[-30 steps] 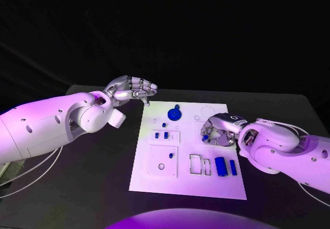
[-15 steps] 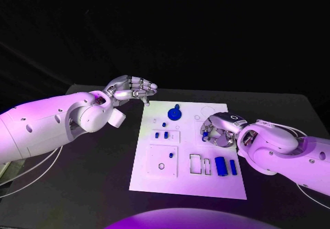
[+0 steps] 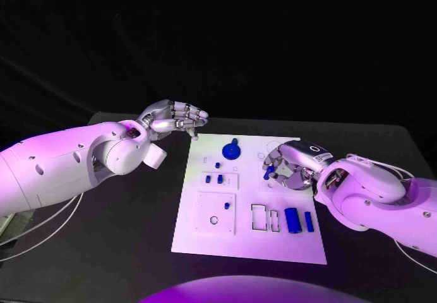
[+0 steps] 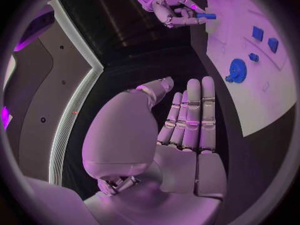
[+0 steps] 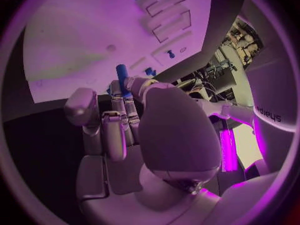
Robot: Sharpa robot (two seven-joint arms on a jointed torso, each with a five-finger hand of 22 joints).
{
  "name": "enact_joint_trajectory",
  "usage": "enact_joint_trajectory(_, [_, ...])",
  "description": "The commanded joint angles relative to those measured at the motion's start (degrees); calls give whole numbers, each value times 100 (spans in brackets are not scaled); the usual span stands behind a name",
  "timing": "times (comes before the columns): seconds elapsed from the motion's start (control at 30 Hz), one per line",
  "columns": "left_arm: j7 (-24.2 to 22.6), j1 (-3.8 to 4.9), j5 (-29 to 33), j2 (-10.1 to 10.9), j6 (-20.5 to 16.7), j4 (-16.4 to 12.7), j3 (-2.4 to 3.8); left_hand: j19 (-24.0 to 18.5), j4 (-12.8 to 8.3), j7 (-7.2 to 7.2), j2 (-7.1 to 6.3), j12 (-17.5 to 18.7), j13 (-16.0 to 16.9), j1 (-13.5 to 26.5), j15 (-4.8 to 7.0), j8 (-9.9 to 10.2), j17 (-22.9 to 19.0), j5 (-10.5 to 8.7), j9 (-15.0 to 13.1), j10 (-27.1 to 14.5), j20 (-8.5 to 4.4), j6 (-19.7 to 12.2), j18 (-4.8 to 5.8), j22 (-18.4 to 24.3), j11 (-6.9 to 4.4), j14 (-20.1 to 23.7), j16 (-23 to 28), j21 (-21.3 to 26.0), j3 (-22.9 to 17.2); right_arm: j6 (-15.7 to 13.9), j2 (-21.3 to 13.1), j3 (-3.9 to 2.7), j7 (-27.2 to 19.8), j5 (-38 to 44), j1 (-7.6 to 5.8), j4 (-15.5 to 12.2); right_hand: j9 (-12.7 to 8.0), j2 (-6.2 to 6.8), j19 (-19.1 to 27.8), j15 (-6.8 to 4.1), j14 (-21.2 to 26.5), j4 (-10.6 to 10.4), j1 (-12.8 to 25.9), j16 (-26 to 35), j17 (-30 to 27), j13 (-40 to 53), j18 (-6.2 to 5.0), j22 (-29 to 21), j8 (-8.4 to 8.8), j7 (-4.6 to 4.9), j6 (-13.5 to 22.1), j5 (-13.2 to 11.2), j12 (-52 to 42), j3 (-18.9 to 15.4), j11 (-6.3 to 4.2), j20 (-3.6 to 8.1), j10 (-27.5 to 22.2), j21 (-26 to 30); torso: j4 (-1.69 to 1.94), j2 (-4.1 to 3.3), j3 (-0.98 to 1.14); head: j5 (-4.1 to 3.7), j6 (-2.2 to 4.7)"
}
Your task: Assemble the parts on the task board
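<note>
Pinching a small blue peg [image 3: 269,172] in the right hand [image 3: 290,169], fingers closed round it, lifted just above the task board [image 3: 247,246] near its right edge. Same peg [image 5: 123,80] poking out beyond the fingertips in the right wrist view, and again [image 4: 207,16] in the left wrist view. Hovering off the task board's far left corner, over the black desk [image 3: 119,252]: left hand [image 3: 175,117], holding nothing, fingers held out nearly straight in the head view. Lying on the task board: a round blue disc [image 3: 232,150] near the far edge, blue blocks [image 3: 299,220] near the right side, closer in.
</note>
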State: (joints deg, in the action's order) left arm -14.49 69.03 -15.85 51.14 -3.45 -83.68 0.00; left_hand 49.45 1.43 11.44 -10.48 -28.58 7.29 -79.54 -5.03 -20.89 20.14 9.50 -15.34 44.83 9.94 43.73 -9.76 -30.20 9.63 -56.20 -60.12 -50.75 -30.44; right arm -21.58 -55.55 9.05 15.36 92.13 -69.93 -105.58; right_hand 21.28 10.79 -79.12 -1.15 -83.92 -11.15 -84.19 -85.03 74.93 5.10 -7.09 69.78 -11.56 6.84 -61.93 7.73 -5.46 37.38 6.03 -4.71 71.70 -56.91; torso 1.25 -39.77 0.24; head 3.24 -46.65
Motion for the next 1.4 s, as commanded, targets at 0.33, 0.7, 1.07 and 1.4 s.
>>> enact_joint_trajectory(0.33, [-28,-4,-5,-62,107,8,2,-27,8,191,59,-38,1,-18,4,-14,-6,3,0,-28,16,-34,-75,5,4,48,5,34,30,-413,339,-5,-367,-96,-1,-448,583,-19,23,-43,-344,84,88,-22,124,0,53,9,-250,-40,-25,-491,34,-6,-332,46,379,-11,-10,3,-1,94,-7])
enact_joint_trajectory(0.7, [-32,-13,-5,-122,131,9,1,-29,11,191,58,-47,1,-17,3,-20,-5,4,1,-39,17,-42,-75,7,5,52,2,37,33,-387,1094,23,-586,159,540,-303,600,-34,33,-44,-343,115,96,-21,120,-2,47,-6,-260,-35,-7,-488,46,-2,-331,48,379,19,17,-7,-9,128,-1])
enact_joint_trajectory(1.07, [-21,-13,-5,-120,130,17,0,-29,11,191,58,-47,1,-17,3,-20,-5,4,1,-39,17,-42,-75,7,5,52,2,37,33,-153,1394,78,-626,250,920,33,609,-43,43,-44,-341,134,103,-18,111,-3,42,-23,-267,-31,3,-488,53,1,-328,49,380,49,5,-7,1,223,-69])
enact_joint_trajectory(1.4, [-14,-13,-5,-118,134,16,0,-30,-9,190,86,-92,0,-66,9,-57,-7,24,3,-71,13,-63,-80,4,4,71,-5,30,1,-50,1459,92,-536,365,1008,114,617,-49,41,-42,-344,150,109,-22,124,-3,44,-16,-272,-26,13,-485,58,2,-326,49,382,41,3,-15,0,271,-76])
